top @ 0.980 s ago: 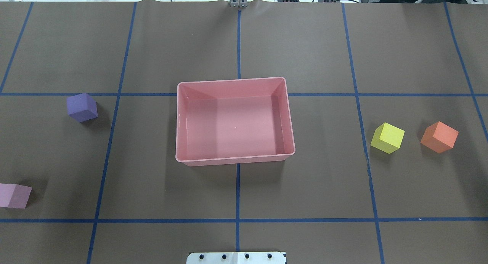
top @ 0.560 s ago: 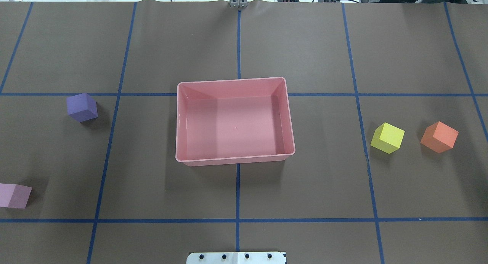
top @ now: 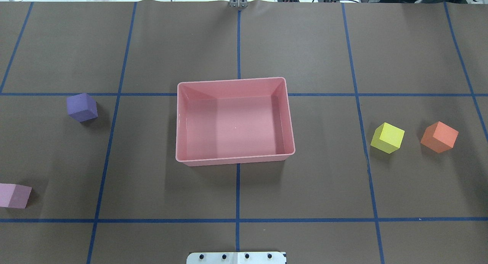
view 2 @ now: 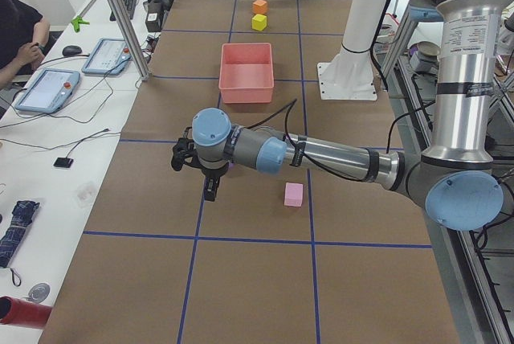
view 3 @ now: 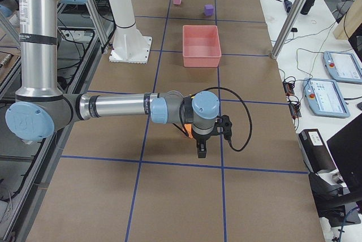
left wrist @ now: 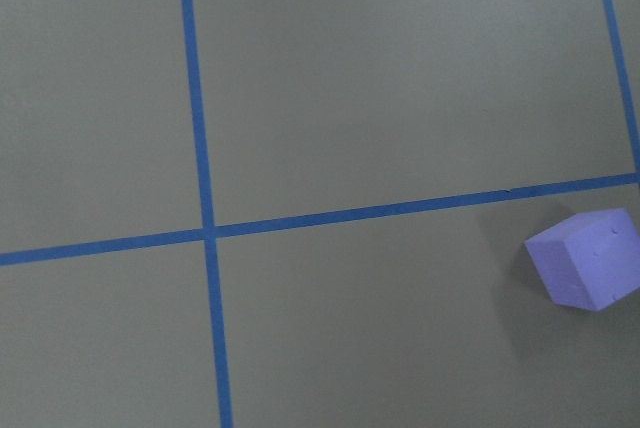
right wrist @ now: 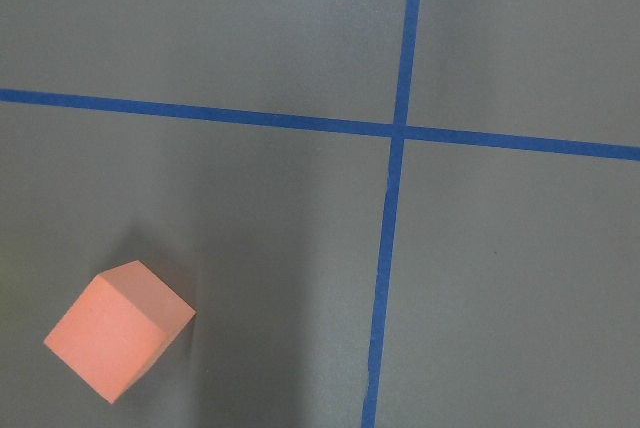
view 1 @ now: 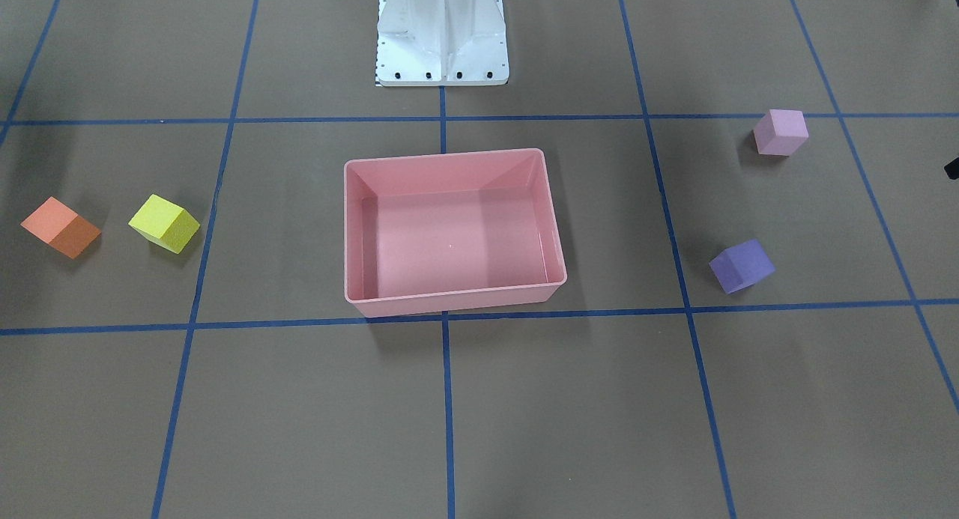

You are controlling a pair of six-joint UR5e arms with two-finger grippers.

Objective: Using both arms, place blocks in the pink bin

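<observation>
From across the table [view 1: 569, 422], one salmon-pink bin [view 1: 449, 242], a shallow rectangle with rounded corners and sloped walls, sits in front of the white pedestal [view 1: 442, 32], its floor bare. Four matte cubes of equal size lie outside it. The orange block [view 1: 60, 227] and yellow block [view 1: 164, 223] sit just beside each other on the robot's right. The light pink block [view 1: 781, 132] and purple block [view 1: 741, 265] lie apart on its left. The overhead camera shows the same count: one bin at the centre where the blue tape lines [top: 238, 188] cross, two cubes to each side and none in the tray. The light pink cube is cut by the frame's left edge. From the table's left end, the left arm [view 2: 321, 153] reaches high above the brown surface, and the left gripper [view 2: 210, 190] points down above the table, with the light pink cube nearby. Whether its jaws are parted cannot be told here. From the right end, the right arm [view 3: 113, 106] stretches out likewise. The right gripper [view 3: 202, 150] points down, with a sliver of orange showing behind the wrist; its jaws cannot be judged either. The left wrist camera catches one purple cube at its right edge. The right wrist camera catches one orange cube at lower left, both resting on the table.
</observation>
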